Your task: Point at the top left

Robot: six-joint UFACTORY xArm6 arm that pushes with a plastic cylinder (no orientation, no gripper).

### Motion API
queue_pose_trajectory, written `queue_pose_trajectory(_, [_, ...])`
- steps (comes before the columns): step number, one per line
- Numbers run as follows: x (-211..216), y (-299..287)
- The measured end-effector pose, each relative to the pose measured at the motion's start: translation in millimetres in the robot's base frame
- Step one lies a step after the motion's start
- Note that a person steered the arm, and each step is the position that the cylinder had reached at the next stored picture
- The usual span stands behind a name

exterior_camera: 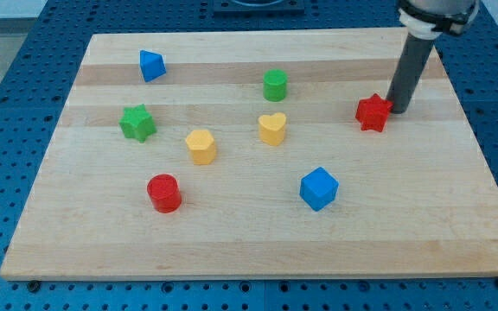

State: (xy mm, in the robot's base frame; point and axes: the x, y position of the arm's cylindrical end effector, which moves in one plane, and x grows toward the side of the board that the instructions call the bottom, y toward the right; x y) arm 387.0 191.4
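Wooden board with scattered blocks. My tip — a bare rod, no pincer to open or clench — rests at 3 o'clock, just beside the red star-shaped block. The target corner lies at 10 o'clock, beyond the blue pyramid-like block — presumably a long crossing.

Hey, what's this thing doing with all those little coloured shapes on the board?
It's a robot arm ending in a dark rod, and it slides that rod over a wooden board to nudge blocks or point at spots. Right now my tip sits near the view's right, just beside the red star block. Its job is to point at the top left of the board, where the blue block lies, so it is far from there. The other blocks are scattered across the middle.
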Motion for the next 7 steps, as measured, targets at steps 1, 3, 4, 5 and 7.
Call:
queue_pose_trajectory(1, [10.4,-14.9])
queue_pose_trajectory(3, [8.1,-13.3])
queue_pose_trajectory(4, [-19.5,-20.6])
queue_pose_trajectory(5, [-25.5,-65.9])
queue_pose_trajectory(7, [-25.5,-181.9])
